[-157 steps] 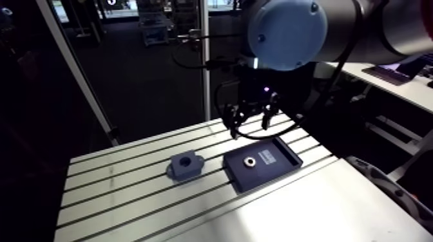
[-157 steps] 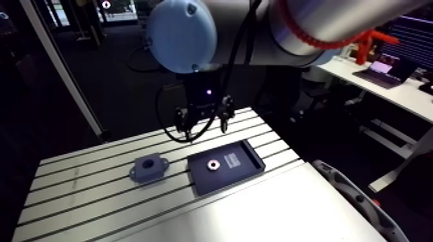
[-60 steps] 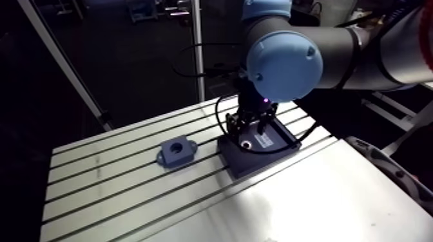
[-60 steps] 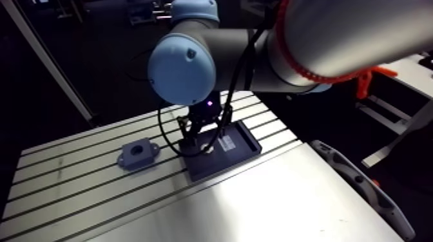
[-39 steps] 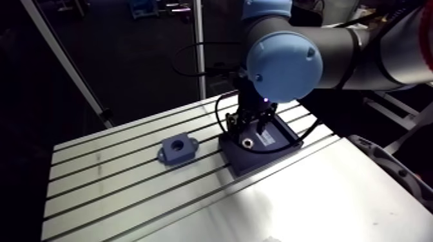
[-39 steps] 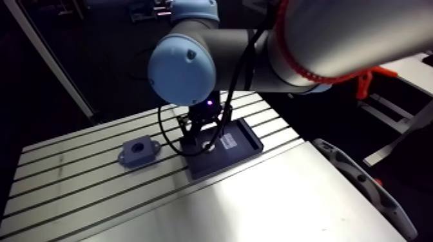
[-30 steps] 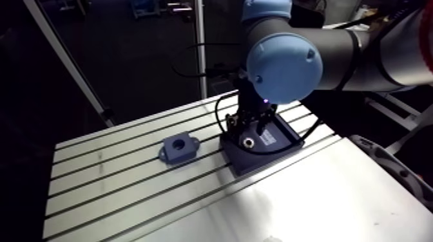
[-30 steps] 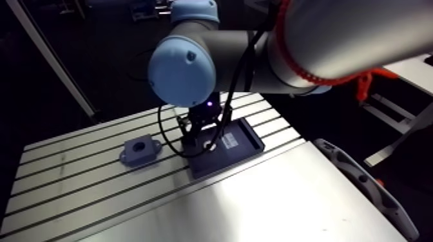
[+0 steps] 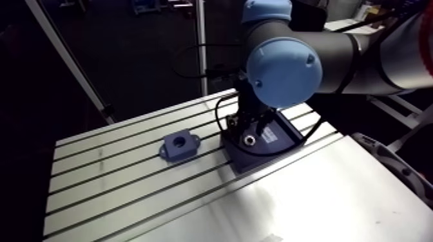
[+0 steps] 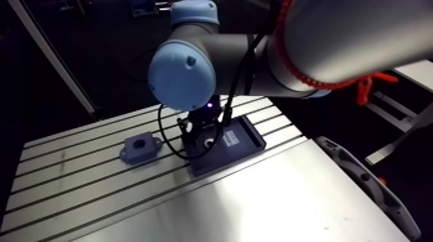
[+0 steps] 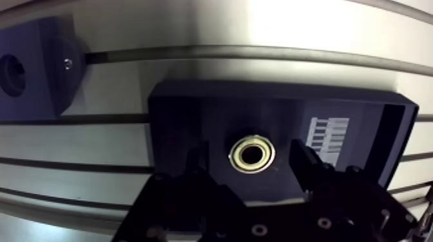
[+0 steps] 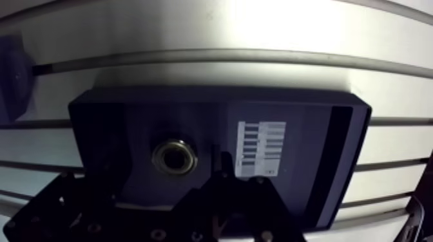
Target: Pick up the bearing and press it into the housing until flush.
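A small metal ring, the bearing [image 11: 252, 153], lies flat in a shallow dark tray [image 11: 270, 98] on the slotted table. In the wrist view my gripper [image 11: 250, 162] is low over the tray and open. One dark finger [image 11: 197, 162] stands on each side of the bearing, with a gap to the ring on both sides. The dark blue housing [image 9: 180, 145], a block with a round bore and two side lugs, rests on the table beside the tray; it also shows off to the side of the gripper as the housing [image 11: 29, 69].
A white printed label [image 11: 329, 133] is stuck to the tray floor next to the bearing. The tray's raised rim surrounds the fingers. The slotted aluminium table [image 9: 109, 186] gives way to a smooth plate [image 9: 309, 199] on the near side.
Earlier the gripper hung above the table's far edge; it has since come down over the tray and now straddles the bearing. The housing, tray and bearing have not moved.
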Tool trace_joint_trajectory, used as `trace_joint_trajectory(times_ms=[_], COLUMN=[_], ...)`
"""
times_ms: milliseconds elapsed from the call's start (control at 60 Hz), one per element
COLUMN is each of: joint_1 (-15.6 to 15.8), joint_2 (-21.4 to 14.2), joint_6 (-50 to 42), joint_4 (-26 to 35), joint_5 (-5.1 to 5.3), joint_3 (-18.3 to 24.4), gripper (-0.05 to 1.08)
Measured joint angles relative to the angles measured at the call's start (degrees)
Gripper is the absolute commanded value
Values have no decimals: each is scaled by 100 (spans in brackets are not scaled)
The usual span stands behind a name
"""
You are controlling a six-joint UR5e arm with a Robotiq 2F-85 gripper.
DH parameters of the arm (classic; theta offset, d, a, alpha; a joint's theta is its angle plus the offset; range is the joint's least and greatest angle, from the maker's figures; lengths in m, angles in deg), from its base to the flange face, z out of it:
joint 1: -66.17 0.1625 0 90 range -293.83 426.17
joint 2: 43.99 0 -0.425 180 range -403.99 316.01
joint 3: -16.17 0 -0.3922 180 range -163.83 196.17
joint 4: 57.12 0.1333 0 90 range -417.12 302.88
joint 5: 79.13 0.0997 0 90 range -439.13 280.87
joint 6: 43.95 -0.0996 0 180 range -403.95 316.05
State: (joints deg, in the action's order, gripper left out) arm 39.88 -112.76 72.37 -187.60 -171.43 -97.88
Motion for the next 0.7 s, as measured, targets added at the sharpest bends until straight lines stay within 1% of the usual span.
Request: trace_joint_trajectory(times_ms=[233,333,433,700], joint_1=[0,0,0,3], joint_2=[8,8,8,7], joint_6=[7,8,9,12], joint_4=[-8,-8,-9,-9], joint_5=[-4,-6,-10,-18], joint_3=[-11,-15,-21,-37], gripper=[32,37,38,42])
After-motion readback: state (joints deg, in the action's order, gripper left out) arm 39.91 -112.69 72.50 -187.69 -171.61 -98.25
